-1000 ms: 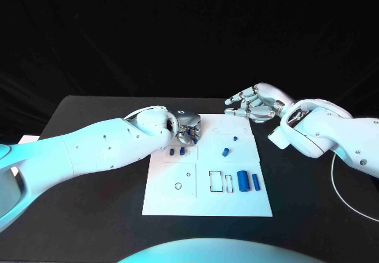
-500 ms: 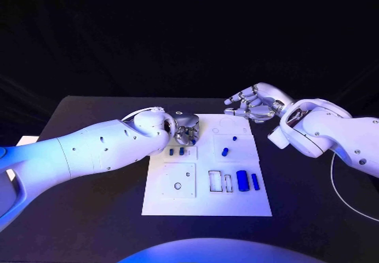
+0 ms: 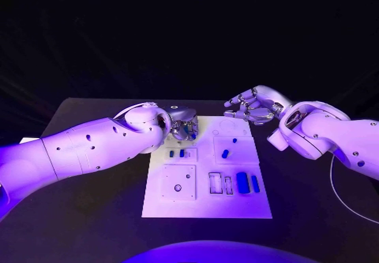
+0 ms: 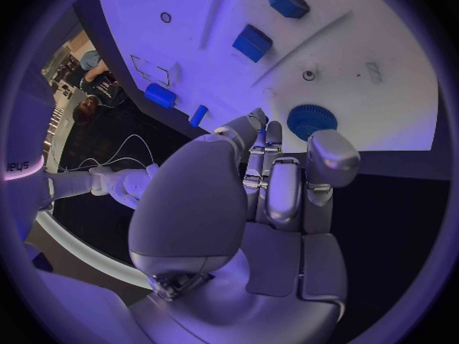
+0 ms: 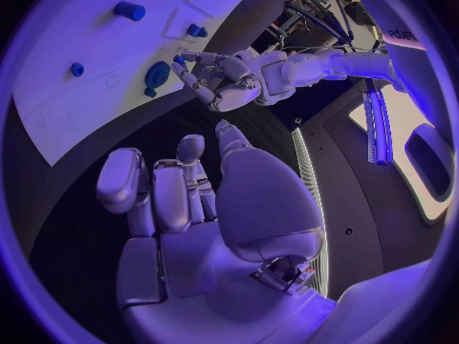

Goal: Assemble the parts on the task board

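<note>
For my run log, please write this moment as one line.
left hand: at round blue part, far-left corner of task board, grasp unclear | right hand: curled, holding nothing, off the far edge | other blue parts: lying on board

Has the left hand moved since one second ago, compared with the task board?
Yes, slightly: the left hand has shifted to the left and up.
</note>
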`<state>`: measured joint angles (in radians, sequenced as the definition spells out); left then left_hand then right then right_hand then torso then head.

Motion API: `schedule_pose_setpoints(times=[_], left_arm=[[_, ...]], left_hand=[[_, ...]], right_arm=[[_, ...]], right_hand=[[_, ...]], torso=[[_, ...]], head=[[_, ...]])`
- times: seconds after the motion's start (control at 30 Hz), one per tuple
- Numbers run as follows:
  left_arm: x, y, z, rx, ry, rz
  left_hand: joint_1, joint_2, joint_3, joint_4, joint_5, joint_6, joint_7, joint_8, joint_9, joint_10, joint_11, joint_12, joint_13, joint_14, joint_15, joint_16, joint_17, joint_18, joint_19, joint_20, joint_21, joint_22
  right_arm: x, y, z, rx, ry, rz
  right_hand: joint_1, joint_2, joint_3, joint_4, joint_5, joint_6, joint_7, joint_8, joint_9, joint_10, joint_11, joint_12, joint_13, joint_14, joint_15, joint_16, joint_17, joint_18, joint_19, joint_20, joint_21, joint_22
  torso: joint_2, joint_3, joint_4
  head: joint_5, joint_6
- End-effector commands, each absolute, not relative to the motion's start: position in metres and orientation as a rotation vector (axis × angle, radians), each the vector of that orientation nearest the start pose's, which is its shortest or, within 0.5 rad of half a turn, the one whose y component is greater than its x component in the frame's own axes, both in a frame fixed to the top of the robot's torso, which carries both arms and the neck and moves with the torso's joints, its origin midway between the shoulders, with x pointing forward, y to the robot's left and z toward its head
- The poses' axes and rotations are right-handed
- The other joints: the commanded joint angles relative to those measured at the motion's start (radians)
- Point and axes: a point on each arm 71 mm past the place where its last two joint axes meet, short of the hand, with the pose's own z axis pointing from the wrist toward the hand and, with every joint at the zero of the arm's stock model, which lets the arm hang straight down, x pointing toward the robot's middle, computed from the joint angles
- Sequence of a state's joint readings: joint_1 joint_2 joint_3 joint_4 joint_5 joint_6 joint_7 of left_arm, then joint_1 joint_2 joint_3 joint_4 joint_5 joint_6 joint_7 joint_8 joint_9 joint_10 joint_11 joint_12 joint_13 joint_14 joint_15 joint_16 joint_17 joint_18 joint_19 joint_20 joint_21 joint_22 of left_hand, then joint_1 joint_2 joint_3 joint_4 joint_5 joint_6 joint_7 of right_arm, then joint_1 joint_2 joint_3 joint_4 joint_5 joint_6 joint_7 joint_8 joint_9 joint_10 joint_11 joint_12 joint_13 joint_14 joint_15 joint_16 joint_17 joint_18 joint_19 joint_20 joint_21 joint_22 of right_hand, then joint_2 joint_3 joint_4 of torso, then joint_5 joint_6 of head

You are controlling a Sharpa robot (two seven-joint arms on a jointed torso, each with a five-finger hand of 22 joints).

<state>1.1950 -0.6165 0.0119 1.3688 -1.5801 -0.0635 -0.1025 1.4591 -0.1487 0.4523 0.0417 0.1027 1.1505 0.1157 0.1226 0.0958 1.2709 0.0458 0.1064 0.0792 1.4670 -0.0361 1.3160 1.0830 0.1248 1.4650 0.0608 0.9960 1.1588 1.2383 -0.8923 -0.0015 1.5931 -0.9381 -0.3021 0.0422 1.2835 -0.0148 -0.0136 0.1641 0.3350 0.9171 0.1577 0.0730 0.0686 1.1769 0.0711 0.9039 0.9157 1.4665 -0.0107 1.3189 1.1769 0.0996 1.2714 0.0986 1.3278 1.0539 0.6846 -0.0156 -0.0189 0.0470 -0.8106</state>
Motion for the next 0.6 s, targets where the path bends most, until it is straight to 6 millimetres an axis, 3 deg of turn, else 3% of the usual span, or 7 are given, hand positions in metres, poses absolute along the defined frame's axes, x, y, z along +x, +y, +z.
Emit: schedule_pose_setpoints(times=[0.03, 0.6], left_arm=[[0.509, 0.129, -0.188, 0.363, 1.837, -0.633], [0.509, 0.163, -0.194, 0.321, 1.912, -0.566]], left_hand=[[-0.005, 0.002, 0.006, -0.006, -0.002, 0.009, 0.001, -0.002, 0.000, 0.011, 0.000, -0.006, 0.000, 0.026, -0.003, 0.006, -0.001, -0.019, 0.034, -0.006, 0.007, 0.002], [-0.019, -0.010, 0.010, -0.010, -0.002, 0.011, 0.000, -0.008, -0.001, 0.015, 0.001, -0.015, 0.001, 0.024, -0.002, 0.006, -0.006, -0.019, 0.032, -0.005, 0.004, 0.002]], right_arm=[[0.482, -0.201, -0.148, 0.228, 1.683, 1.048], [0.481, -0.203, -0.149, 0.232, 1.685, 1.044]], right_hand=[[0.010, 0.001, -0.006, 0.000, 0.003, 0.007, -0.001, 0.004, 0.001, -0.004, -0.004, 0.002, 0.001, 0.029, 0.001, -0.005, 0.001, 0.008, -0.006, 0.000, -0.006, -0.001], [0.010, 0.002, -0.007, 0.001, 0.004, 0.008, -0.001, 0.005, 0.002, -0.002, -0.004, 0.006, 0.003, 0.029, 0.000, -0.005, 0.001, 0.007, -0.006, 0.000, -0.006, -0.001]], torso=[[0.000, 0.0003, 0.0011], [0.000, -0.0015, 0.0014]], head=[[0.000, 0.000], [0.006, -0.002]])
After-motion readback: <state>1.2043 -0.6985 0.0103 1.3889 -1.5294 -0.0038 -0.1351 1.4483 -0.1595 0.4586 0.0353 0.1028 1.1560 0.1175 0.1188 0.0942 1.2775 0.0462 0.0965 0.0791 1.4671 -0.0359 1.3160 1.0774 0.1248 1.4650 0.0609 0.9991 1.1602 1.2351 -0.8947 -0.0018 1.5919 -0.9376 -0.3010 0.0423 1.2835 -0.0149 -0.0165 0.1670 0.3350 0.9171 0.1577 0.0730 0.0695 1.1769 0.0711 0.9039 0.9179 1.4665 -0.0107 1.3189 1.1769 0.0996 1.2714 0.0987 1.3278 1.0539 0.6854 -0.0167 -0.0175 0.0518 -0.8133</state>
